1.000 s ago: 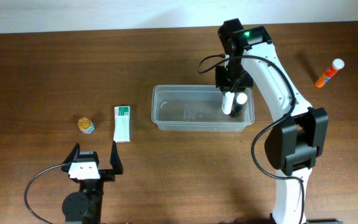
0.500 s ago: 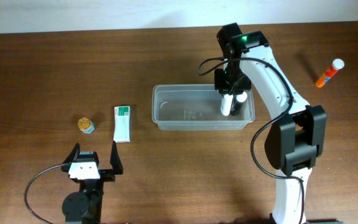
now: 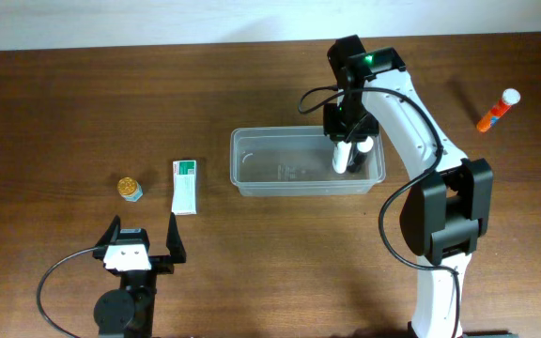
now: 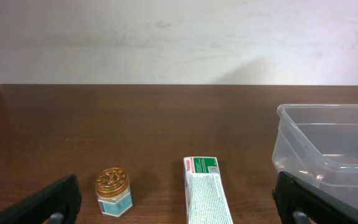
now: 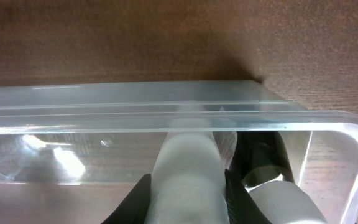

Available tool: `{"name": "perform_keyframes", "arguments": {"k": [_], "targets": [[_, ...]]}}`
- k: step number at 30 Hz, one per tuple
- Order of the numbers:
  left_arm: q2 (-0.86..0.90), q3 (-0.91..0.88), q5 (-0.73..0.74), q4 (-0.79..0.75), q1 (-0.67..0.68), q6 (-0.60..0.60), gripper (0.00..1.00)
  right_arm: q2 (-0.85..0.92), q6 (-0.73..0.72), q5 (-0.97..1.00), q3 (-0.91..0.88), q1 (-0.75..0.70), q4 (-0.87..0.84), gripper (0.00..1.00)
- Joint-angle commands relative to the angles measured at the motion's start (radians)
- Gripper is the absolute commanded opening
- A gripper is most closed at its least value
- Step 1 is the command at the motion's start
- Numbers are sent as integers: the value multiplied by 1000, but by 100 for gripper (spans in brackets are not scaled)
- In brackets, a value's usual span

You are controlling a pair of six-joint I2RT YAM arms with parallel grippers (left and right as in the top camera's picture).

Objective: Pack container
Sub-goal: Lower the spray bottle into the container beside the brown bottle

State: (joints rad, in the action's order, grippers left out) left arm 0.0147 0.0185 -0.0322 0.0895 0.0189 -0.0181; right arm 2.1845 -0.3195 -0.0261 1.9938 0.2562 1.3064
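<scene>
1. Showing the left gripper parked at the near left edge, jaws spread wide, gripping nothing, well apart from the container.
2. Showing a jar and a box lying on the table left of the container, both outside it and nearer the left arm.
3. Showing the container at mid-table, long axis running left to right, looking bare through its left and middle.
4. Showing the right gripper reaching down into the container's right end, clamping a white bottle. Holding that bottle inside the walls, upright. Not revealing whether it is touching the floor.
5. Judging the drop spot as lying straight under the tool, so needing little more than letting go.
6. Showing an orange tube at far right, well apart, nearer the right arm.
</scene>
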Motion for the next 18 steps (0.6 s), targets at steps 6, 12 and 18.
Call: {"name": "perform_keyframes", "arguments": {"k": [6,12,18], "targets": [[-9,-4,14,2,-7,12,99,-2,-15,14,-6,5,-6,19],[-9,-4,14,2,-7,11,100,-2,-15,24,-8,5,-5,20],[-9,-4,14,2,-7,12,99,-2,-15,31,-9,5,-5,20]]}}
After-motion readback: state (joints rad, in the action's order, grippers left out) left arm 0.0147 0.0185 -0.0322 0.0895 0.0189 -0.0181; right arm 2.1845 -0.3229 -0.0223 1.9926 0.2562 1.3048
